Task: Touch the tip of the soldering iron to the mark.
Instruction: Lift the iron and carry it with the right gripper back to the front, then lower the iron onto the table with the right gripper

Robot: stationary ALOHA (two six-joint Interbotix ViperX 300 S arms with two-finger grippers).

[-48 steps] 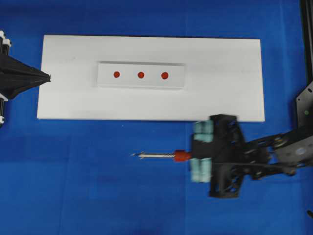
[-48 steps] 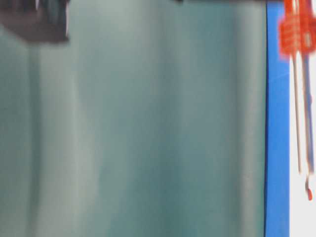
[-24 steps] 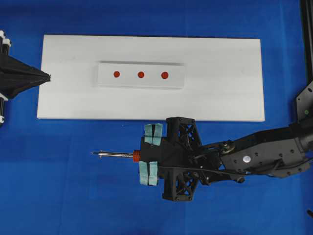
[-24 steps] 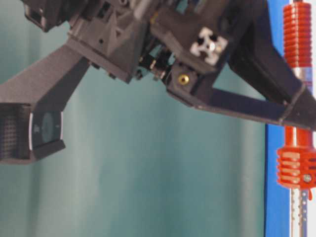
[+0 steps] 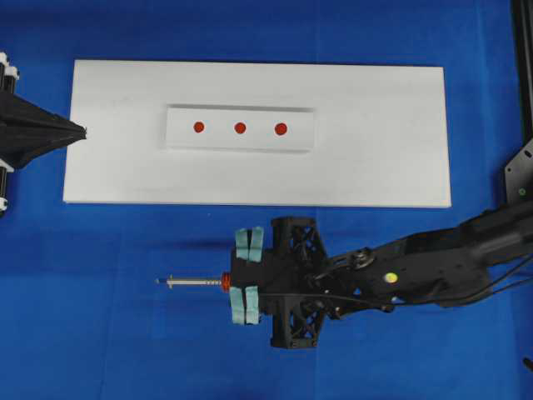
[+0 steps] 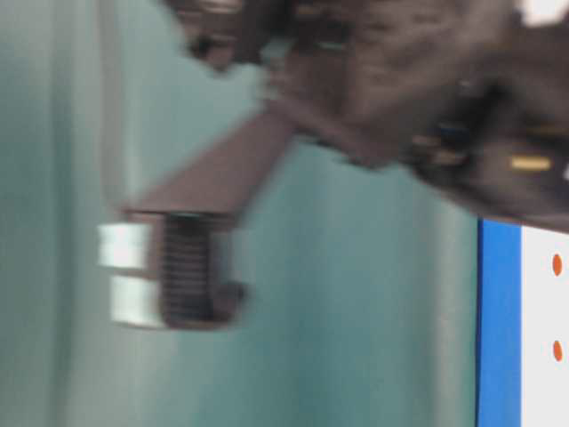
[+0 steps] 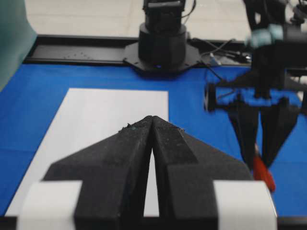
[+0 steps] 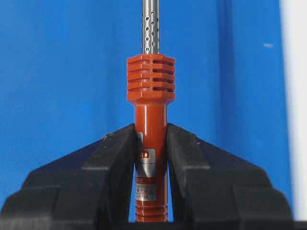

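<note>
Right end effector [image 5: 242, 279] pinching the soldering iron [image 8: 150, 120] by its red-orange handle, jaws pressed on either side just behind the ribbed collar; this grip low on the handle leaves the whole silver shaft free and pointing straight out ahead. In the overhead view the iron lies level over the blue surface [image 5: 100, 333], below the white board [image 5: 383, 167], with the tip [image 5: 160, 282] aimed toward that view's left, parallel to the board's long edge rather than at it. Three red marks [image 5: 240, 127] sit in a row on a raised white strip [image 5: 300, 129] mid-board, well apart from the tip. The iron is lifted clear of the surface. Left end effector [image 7: 152, 120] pressed together with nothing between its jaws, parked at the board's short edge, probably kept out of the way. Table-level view is blurred, mostly dark arm parts; little to read there beyond two marks at the right edge. Judgement: the iron is secured, and is being brought down to be laid on the blue surface, not taken to a mark.
</note>
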